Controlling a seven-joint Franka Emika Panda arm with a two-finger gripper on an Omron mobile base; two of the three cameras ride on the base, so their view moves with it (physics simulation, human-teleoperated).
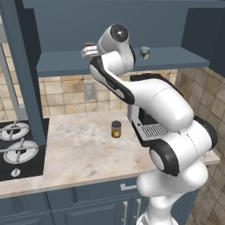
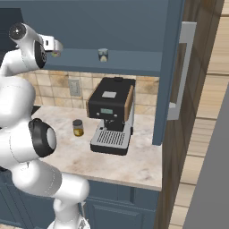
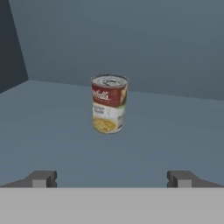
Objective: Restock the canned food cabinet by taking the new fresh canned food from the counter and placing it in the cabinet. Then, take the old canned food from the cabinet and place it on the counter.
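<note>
Old can (image 3: 109, 103) stands upright on the cabinet (image 3: 52, 127) shelf, at twelve o'clock from the gripper (image 3: 112, 178), whose fingers are spread wide and empty. Well to its three o'clock, the grey-blue can (image 1: 145, 53) stands on that shelf.

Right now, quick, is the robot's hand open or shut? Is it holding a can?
Gripper: open and holding nothing. Its fingertips stand wide apart, with the red-and-yellow can upright on the cabinet shelf ahead, not yet between them.
</note>
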